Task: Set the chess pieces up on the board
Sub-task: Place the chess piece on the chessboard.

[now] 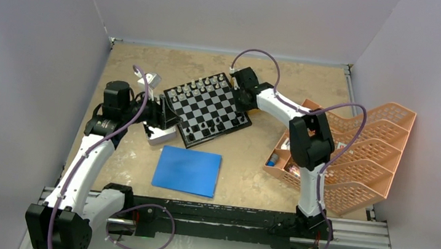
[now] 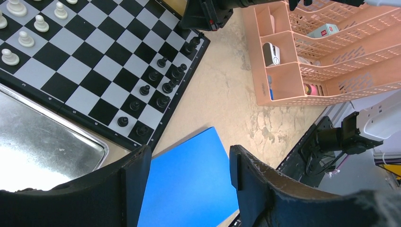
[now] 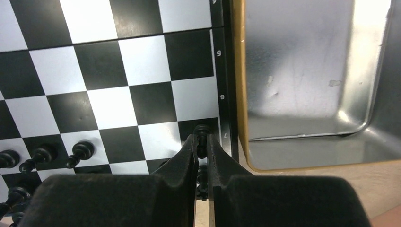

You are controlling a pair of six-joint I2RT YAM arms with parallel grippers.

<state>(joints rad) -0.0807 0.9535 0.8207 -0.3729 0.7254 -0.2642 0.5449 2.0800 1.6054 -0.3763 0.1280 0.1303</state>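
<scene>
A beige, mottled worktop [image 1: 252,152] sits between plain grey walls [image 1: 28,48]. The board [image 1: 207,108] lies askew near the worktop's middle, with chess pieces [image 2: 163,101] ranked along two opposite edges. A blue sheet [image 1: 187,170] lies nearer the arms. The right end effector [image 3: 202,145] pinches a black piece [image 3: 202,131] at the board's rim. The left end effector [image 2: 189,165] gapes, holding nothing.

blue sheet [image 1: 187,171] on tan tabletop [image 1: 251,159], peach basket rack [image 1: 370,146] at rt, metal tray [image 3: 302,71]
</scene>
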